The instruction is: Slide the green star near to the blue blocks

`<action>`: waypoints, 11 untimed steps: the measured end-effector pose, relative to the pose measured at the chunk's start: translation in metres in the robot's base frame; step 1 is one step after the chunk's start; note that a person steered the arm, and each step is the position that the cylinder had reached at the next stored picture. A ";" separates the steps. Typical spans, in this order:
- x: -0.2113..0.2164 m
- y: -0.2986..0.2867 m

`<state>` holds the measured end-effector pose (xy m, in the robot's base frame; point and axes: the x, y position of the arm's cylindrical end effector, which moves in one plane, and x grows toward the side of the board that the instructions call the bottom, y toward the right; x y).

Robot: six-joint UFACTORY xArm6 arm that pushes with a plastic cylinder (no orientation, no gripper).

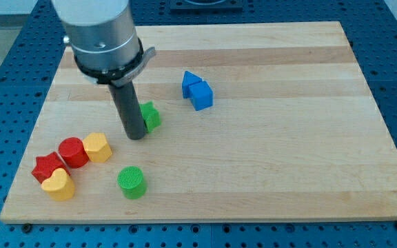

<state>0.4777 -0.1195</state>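
The green star [150, 116] lies left of the board's middle, partly hidden behind my rod. My tip [136, 136] rests on the board, touching the star's left side. Two blue blocks sit together up and to the right of the star: a blue block with a pointed top [191, 83] and a blue cube [202, 96] against it. The gap between the star and the blue blocks is about one block wide.
A green cylinder [131, 182] stands below my tip. At the lower left are a red cylinder [72, 152], a yellow block [98, 147], a red star [47, 167] and a yellow heart-like block [60, 184]. The wooden board [288, 165] ends near them.
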 end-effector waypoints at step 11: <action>-0.045 -0.020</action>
